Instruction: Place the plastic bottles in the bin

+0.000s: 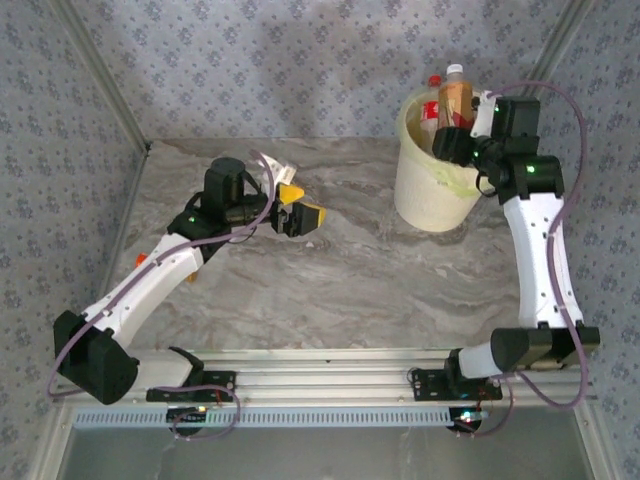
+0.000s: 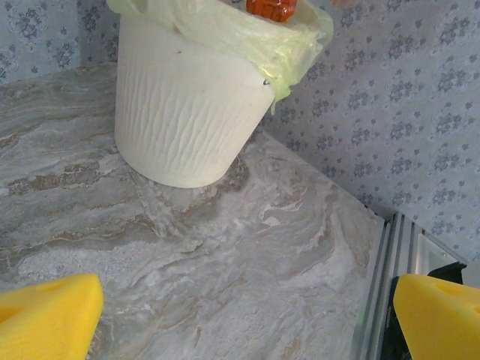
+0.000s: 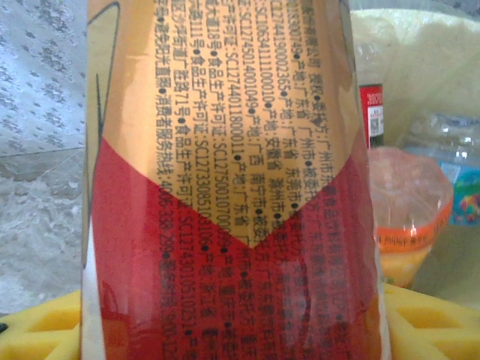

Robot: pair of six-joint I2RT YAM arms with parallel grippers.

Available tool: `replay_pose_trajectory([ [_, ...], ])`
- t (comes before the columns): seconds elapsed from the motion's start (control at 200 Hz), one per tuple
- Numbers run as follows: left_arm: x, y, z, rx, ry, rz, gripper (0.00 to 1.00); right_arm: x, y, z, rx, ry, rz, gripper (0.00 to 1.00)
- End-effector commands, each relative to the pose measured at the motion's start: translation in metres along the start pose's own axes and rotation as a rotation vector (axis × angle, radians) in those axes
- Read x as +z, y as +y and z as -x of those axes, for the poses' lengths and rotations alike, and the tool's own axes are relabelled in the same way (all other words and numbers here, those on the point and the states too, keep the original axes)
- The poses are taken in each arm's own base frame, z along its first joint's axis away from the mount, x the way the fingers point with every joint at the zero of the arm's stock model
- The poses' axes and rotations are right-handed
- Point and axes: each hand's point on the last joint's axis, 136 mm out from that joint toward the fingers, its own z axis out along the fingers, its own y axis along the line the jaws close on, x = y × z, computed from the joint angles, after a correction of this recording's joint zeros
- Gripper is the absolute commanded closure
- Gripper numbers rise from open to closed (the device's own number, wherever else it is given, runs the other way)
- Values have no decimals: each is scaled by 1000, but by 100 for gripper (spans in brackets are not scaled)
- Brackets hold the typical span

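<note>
Right gripper [image 1: 452, 140] is up at the bin [image 1: 425, 195]. Its 2 yellow fingers [image 3: 427, 322] are clamped on a bottle [image 1: 455, 98] that stands upright between them, white cap on top. From the right wrist, the label sits right between the fingers: orange above, red below, the 2 colours meeting in a V. Rows of small black Chinese print run down it, with codes beginning "SC1". The brand name I cannot make out.

Beyond the fingers, down in the bin, there's a bottle with an orange band [image 3: 411, 232]. Next to it is a bottle with a dark red label [image 3: 371, 112], its white print too small to read. Off to the right is a clear bottle with a blue label [image 3: 461, 187].

Left gripper [image 1: 298, 216] hangs over the marbled table [image 1: 330, 290], jaws wide, nothing between its 2 yellow pads [image 2: 45, 319]. Ahead of those pads stands the ribbed cream bin, a pale green bag [image 2: 247, 37] folded over its rim, and an orange bottle [image 2: 270, 7] pokes up above it.
</note>
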Motion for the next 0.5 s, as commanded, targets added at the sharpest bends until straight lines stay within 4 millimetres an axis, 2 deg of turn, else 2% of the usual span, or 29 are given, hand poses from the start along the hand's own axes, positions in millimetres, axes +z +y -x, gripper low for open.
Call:
replay_pose_trajectory([
  [0.0,0,-2,0,42,6,12,0,8,-7,21,-77,-53,-38,40],
  [0.105,1,0,0,41,13,17,1,25,-16,22,-88,-23,-66,40],
  [0.205,1,1,-3,40,17,22,0,33,-30,24,-66,-13,-103,40],
  [0.375,2,3,-4,39,24,32,0,25,-51,36,-31,-48,-134,40],
  [0.495,2,3,-4,39,24,32,0,21,-75,37,-2,-43,-188,40],
])
